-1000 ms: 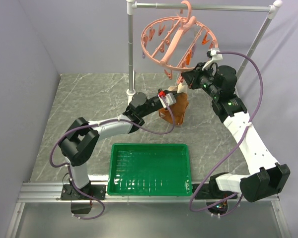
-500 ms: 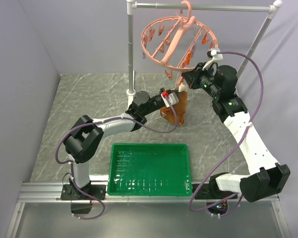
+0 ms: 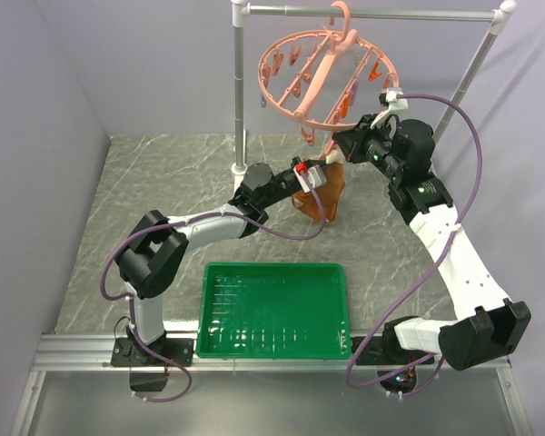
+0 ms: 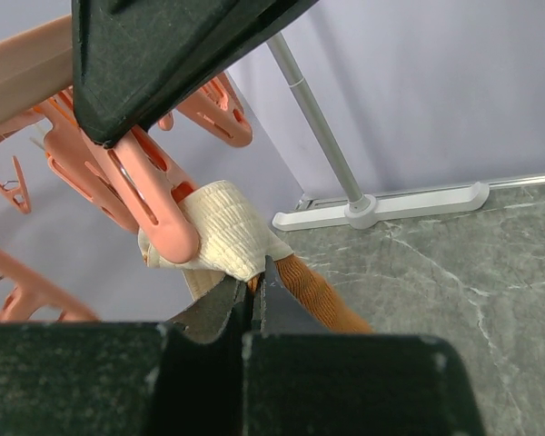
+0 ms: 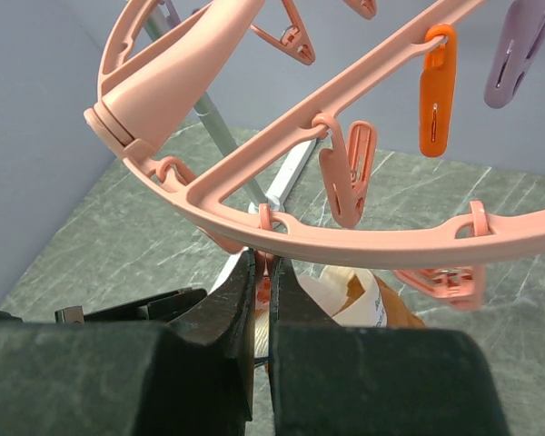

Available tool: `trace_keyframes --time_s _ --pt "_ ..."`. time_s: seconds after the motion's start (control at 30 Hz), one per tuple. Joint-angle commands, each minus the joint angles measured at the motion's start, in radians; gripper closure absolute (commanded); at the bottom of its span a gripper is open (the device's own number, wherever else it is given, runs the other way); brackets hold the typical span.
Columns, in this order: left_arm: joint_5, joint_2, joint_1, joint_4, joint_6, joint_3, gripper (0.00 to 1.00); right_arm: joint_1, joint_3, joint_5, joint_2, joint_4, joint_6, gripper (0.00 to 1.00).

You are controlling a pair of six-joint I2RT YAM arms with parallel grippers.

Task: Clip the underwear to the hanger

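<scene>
- The left arm is reaching across the surface (image 3: 163,182), past the green tray (image 3: 272,266), so that the left gripper (image 4: 254,289) is lifting its load clear of the marble and up under the ring.
- Its jaws are pressed fully together, pinching the underwear (image 3: 327,195) just below the cream waistband (image 4: 220,225). Gripping there is leaving the band's top edge free for a pin.
- The underwear is hanging in the air below the near rim of the hanger (image 5: 345,238), orange body drooping downward and waistband uppermost, near the foot of the grey rack (image 3: 240,100).
- A pink clothespin (image 4: 150,195) dangling from the rim is overlapping the folded waistband in the left wrist view. Whether its tips are truly biting the cloth cannot be told from here.
- The right gripper (image 5: 263,283) is coming in from the right, level with the rim. Its jaws are nearly closed with only a thin slit between them, and they appear to be squeezing the handle end of that clothespin, presumably to spread its mouth over the band.
- As a judgement, the clipping step is underway but unfinished. The left jaws should be letting go only once the pin is gripping on its own, or the underwear could drop.
</scene>
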Motion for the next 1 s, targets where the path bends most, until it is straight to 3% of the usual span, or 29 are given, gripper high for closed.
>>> trace_keyframes --time_s 0.0,0.1,0.2,0.57,0.83,0.97 --pt "0.001 -0.005 0.004 0.058 0.002 0.056 1.00 -0.003 0.033 -0.036 -0.003 -0.082 -0.014 1.00" --pt "-0.005 -0.005 0.005 0.060 0.002 0.060 1.00 -0.003 0.038 -0.036 -0.001 -0.088 -0.016 0.95" --pt "-0.011 0.004 0.013 0.049 -0.010 0.080 1.00 -0.002 0.039 -0.040 -0.004 -0.085 -0.013 1.00" --pt "0.000 0.009 0.030 0.047 -0.041 0.109 1.00 -0.003 0.044 -0.054 0.000 -0.082 -0.010 1.00" --pt "0.007 -0.003 0.030 0.057 -0.051 0.111 1.00 -0.003 0.059 -0.045 0.009 -0.080 -0.004 0.76" --pt "0.007 -0.003 0.030 0.063 -0.041 0.117 1.00 -0.002 0.075 -0.039 0.016 -0.079 0.000 0.70"
